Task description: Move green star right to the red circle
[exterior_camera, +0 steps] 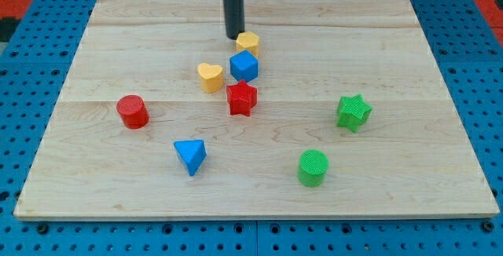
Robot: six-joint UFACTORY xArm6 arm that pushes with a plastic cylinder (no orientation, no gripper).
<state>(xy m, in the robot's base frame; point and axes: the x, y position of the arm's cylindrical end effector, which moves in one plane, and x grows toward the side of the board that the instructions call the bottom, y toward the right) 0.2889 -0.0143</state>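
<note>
My tip point(234, 37), a dark rod holding nothing, stands beside a yellow block point(248, 43), away from the green star point(354, 112).

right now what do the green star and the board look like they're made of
Green star: probably matte 3D-printed plastic, with a uniform colour and faint ridged texture. Board: pale unvarnished-looking wood, with visible grain and plank seams.

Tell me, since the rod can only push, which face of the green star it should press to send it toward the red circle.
Press the green star on the face toward the view's right, pushing leftward: the red circle lies far to the view's left at about the same height. My tip is now near the view's top, beside the yellow block, so it probably must circle around the star first.
</note>
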